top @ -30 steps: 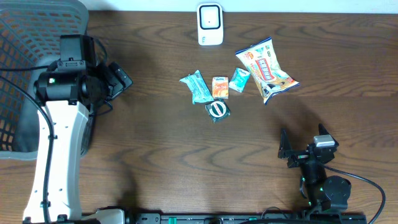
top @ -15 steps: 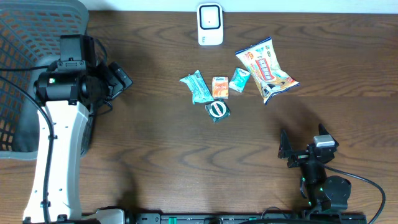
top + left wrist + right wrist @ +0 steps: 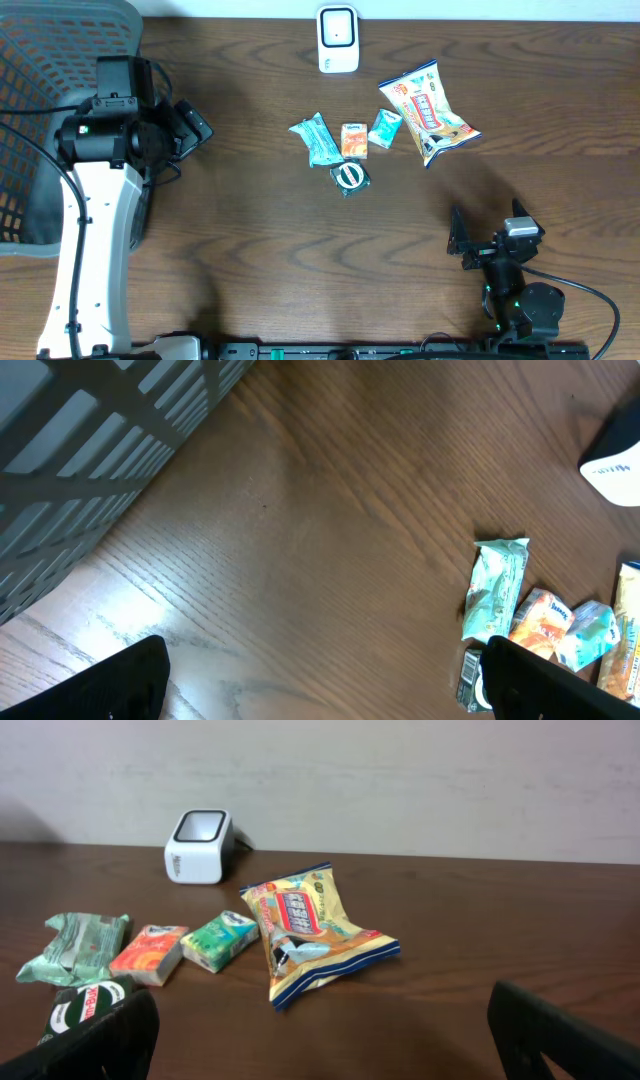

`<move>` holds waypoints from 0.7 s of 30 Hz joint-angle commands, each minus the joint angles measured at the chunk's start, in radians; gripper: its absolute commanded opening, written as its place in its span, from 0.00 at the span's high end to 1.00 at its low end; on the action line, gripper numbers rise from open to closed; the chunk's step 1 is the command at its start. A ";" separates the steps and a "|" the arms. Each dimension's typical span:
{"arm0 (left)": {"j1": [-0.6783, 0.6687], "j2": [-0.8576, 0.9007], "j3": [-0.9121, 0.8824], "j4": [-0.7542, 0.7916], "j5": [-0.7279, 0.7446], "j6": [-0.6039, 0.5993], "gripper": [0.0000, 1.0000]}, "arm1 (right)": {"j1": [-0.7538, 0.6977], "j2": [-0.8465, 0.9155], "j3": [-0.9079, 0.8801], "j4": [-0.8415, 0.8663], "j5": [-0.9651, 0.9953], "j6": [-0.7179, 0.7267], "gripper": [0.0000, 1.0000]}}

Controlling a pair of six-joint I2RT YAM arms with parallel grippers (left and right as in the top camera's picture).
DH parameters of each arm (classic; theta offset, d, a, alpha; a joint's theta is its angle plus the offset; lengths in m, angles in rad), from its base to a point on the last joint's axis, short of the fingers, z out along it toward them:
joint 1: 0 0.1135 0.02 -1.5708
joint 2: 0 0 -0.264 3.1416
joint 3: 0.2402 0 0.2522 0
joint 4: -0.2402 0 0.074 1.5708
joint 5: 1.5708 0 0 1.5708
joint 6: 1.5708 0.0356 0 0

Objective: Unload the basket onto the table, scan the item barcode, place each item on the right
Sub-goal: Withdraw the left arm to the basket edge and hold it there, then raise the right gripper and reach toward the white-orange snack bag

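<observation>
Five items lie mid-table: a yellow chip bag (image 3: 430, 112) (image 3: 310, 930), a long teal packet (image 3: 317, 140) (image 3: 497, 588), an orange box (image 3: 353, 140) (image 3: 150, 955), a small green packet (image 3: 384, 128) (image 3: 225, 940) and a dark round-labelled pack (image 3: 350, 177) (image 3: 85, 1005). In the left wrist view a barcode shows on the dark pack (image 3: 473, 678). The white scanner (image 3: 338, 40) (image 3: 200, 847) stands at the far edge. My left gripper (image 3: 197, 127) (image 3: 325, 695) hangs open, left of the items. My right gripper (image 3: 488, 232) (image 3: 325, 1040) is open near the front edge. Neither holds anything.
A grey mesh basket (image 3: 50, 120) (image 3: 90, 450) fills the far left corner, beside the left arm. A pale wall rises behind the scanner in the right wrist view. Bare wood lies between each gripper and the group of items.
</observation>
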 commanded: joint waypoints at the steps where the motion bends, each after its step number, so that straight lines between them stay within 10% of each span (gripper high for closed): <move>1: 0.005 0.001 -0.001 -0.006 -0.016 -0.001 0.02 | 0.008 -0.004 -0.002 -0.004 0.000 -0.011 0.01; 9: 0.005 0.001 -0.001 -0.006 -0.016 -0.001 0.02 | 0.008 -0.004 -0.002 -0.003 -0.005 -0.004 0.01; 16: 0.005 0.001 -0.001 -0.006 -0.016 -0.001 0.02 | 0.009 -0.004 -0.002 0.019 -0.539 0.496 0.01; 21: 0.005 0.001 -0.001 -0.006 -0.016 -0.001 0.02 | 0.009 -0.004 -0.002 0.103 -0.573 0.696 0.01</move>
